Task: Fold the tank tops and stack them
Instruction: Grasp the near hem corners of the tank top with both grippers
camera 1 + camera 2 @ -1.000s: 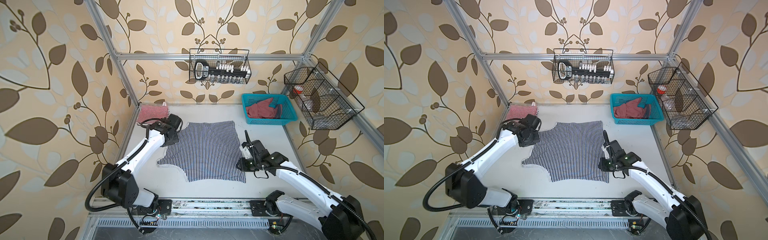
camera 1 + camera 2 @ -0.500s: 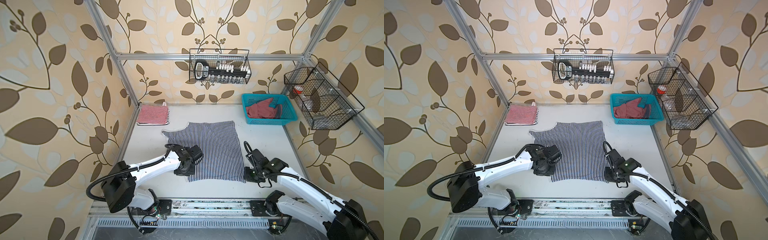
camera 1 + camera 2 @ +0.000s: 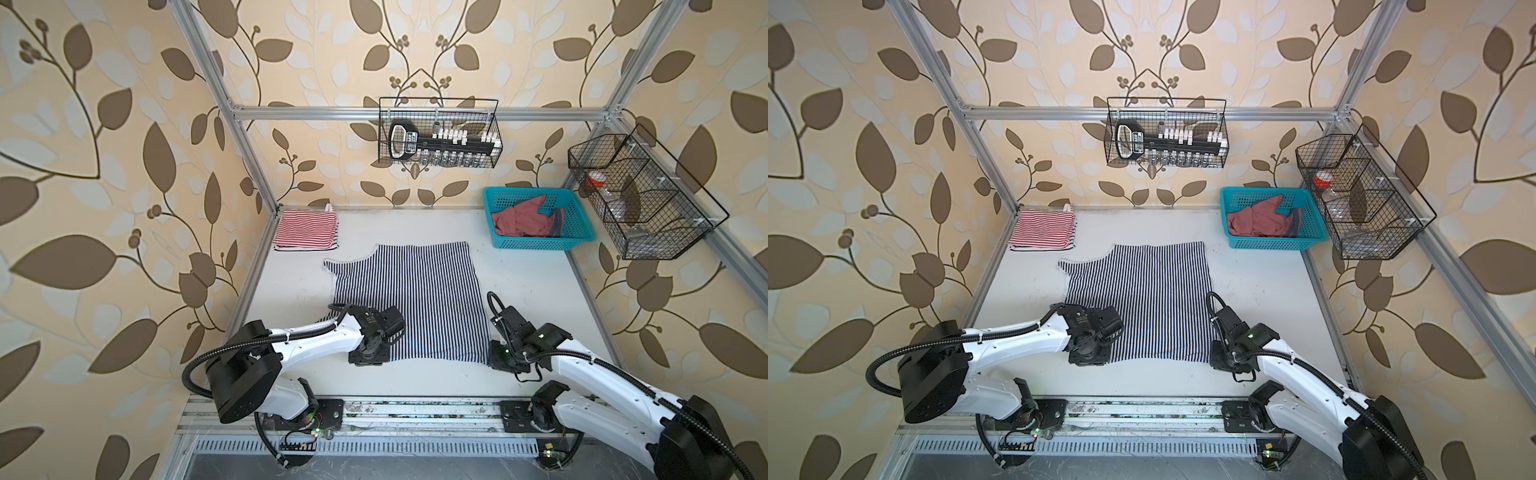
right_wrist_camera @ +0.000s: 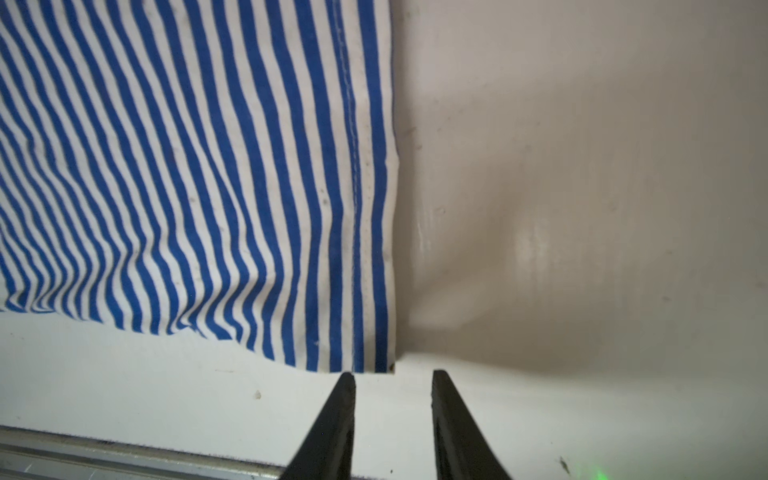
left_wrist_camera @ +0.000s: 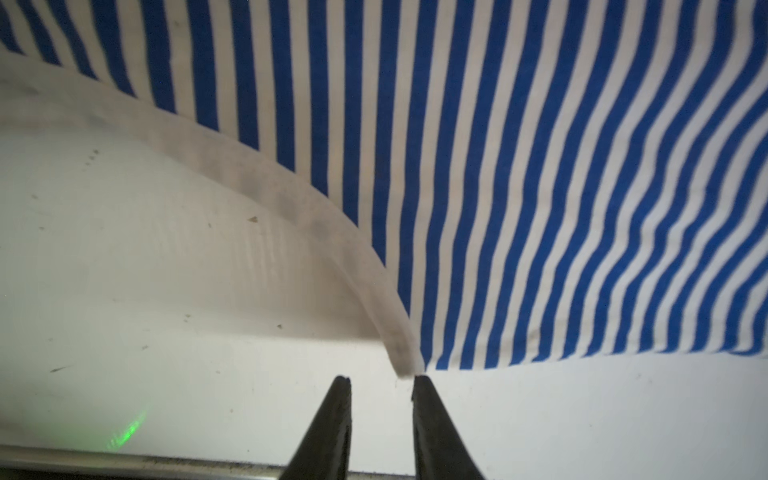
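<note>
Near the bench (image 3: 419,384) front edge, left gripper (image 5: 380,379) and right gripper (image 4: 392,374) gape slightly, empty; closing here may miss the navy-striped tank top (image 3: 415,299) corners.

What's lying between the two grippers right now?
The near hem of the navy-and-white striped tank top spans the gap from left gripper to right gripper, in both top views.

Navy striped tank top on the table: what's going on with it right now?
The navy-and-white striped tank top lies flat on the table. The left gripper and right gripper sit at its two near corners, jaws slightly open, no fabric between them. The red-and-white striped top lies folded at the far left corner; the dusty red top is bunched in the turquoise basket.
</note>
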Robot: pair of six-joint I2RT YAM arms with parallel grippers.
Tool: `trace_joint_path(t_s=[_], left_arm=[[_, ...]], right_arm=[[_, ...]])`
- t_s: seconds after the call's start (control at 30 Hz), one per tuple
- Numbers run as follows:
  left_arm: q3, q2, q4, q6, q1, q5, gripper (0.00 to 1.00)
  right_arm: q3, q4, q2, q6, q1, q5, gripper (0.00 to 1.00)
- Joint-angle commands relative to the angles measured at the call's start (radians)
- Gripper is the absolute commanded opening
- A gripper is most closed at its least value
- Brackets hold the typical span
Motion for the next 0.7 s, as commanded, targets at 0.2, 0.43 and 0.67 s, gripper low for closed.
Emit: trace_joint_path(t_s=[0.2, 0.43, 0.67], left_arm=[[-0.017, 0.026, 0.043, -0.055, -0.012, 0.013, 0.29], [-0.042, 0.032, 0.052, -0.066, -0.014, 0.025, 0.35], [-0.053, 0.063, 0.072, -0.077, -0.015, 0.025, 0.38]], right_arm=[[-0.023, 0.046, 0.034, 0.003, 0.005, -0.013, 0.35], [-0.036, 0.052, 0.036, -0.002, 0.006, -0.018, 0.37], [-0.033, 0.058, 0.043, 0.003, 0.006, -0.009, 0.38]])
